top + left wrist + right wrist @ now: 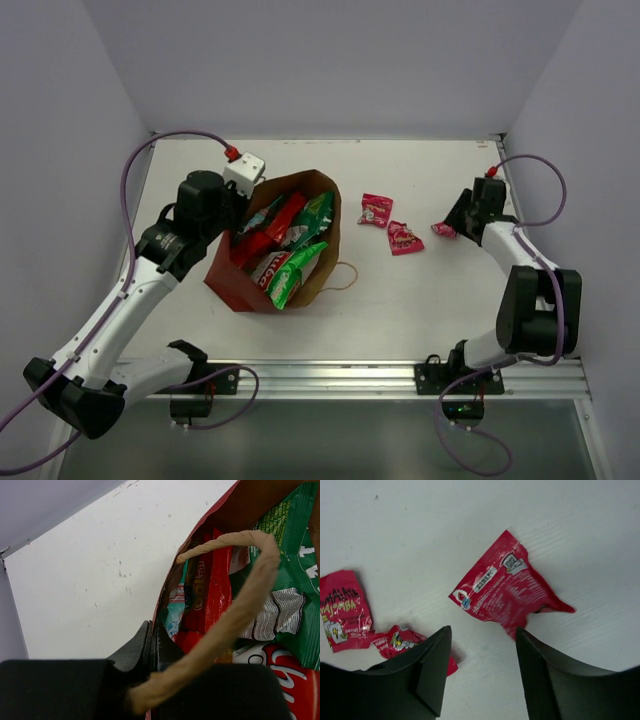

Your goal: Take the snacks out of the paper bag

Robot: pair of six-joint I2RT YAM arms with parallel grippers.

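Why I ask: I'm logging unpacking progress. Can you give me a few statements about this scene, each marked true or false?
1. Three red packets lie on the table, outside the paper bag. True.
2. The paper bag is empty. False: green and red snack packs fill it.
3. The left gripper is shut on the bag's rim. True.
4. The right gripper clamps a red packet. False: its jaws stand apart, and the nearest packet lies loose on the table.
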